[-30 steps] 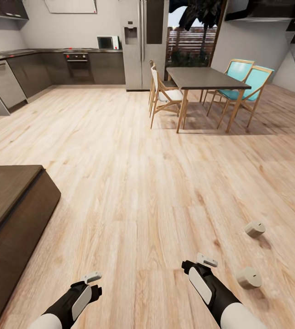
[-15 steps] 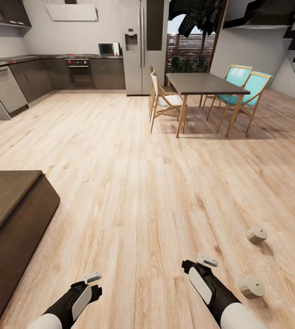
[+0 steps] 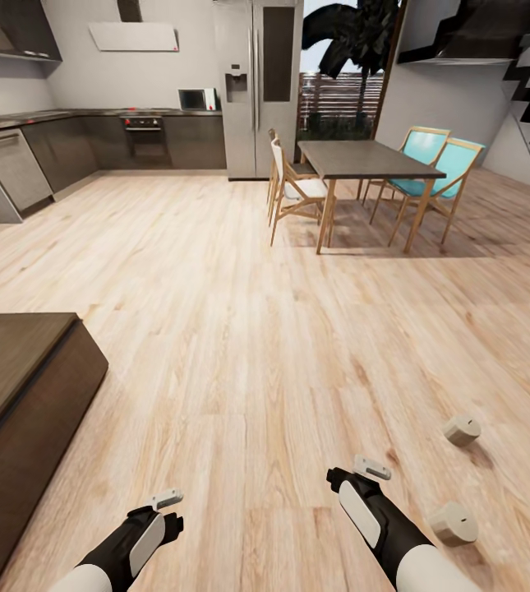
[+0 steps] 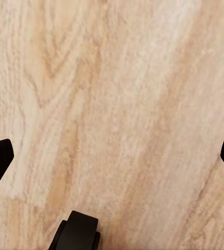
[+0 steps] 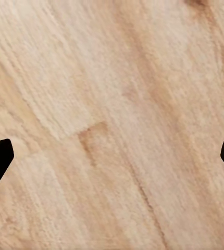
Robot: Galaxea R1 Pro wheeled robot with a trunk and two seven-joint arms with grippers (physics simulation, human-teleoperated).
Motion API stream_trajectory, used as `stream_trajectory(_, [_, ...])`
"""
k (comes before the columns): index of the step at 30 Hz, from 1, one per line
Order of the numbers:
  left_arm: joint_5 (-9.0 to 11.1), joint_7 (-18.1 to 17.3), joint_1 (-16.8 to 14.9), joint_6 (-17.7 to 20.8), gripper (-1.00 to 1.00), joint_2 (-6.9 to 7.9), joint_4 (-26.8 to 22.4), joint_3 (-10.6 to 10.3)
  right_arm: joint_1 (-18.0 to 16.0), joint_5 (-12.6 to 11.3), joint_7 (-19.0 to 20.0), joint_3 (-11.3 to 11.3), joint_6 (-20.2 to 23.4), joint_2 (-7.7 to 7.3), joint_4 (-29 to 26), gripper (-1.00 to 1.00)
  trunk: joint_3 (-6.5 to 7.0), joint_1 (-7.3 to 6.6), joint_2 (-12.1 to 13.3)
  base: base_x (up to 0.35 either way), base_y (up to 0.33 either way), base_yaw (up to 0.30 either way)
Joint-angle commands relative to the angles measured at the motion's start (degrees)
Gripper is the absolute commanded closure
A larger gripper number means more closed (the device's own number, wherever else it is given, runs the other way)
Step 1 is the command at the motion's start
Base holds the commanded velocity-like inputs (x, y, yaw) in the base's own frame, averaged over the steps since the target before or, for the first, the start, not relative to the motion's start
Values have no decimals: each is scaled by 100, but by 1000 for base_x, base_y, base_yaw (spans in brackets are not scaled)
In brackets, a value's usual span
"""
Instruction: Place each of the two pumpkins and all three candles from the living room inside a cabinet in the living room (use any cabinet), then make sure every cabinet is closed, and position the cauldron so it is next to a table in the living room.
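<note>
R gripper [image 3: 360, 470] jaws wide apart, empty, over floor [image 3: 240, 329]; near candle [image 3: 453, 524] just to its right, far candle [image 3: 462, 430] beyond. Both upright, flat ends facing up. L gripper [image 3: 168, 508] also spread, empty

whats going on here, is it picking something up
Not yet. Both arms hang low over the wood floor, and the left pincer and right pincer are open and empty. Two candles stand on the floor to the robot's right. The dark cabinet sits to its left, shut.
</note>
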Motion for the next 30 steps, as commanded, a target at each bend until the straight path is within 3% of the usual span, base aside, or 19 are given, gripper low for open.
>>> stream_trajectory(1, [60,51,-1,20,-100,5,-12,-48,-3,-33,-44,28,23,-3,-10,-100,5,-1,-2,0,0,0])
stream_trajectory(16, [60,51,-1,19,-100,5,41,-48,-3,-33,-44,28,23,-4,-10,-100,148,-1,-2,18,0,2])
stream_trajectory(30, [52,51,0,19,-100,14,41,-48,-3,-41,-44,28,29,-1,-10,-100,177,-1,-2,294,17,7])
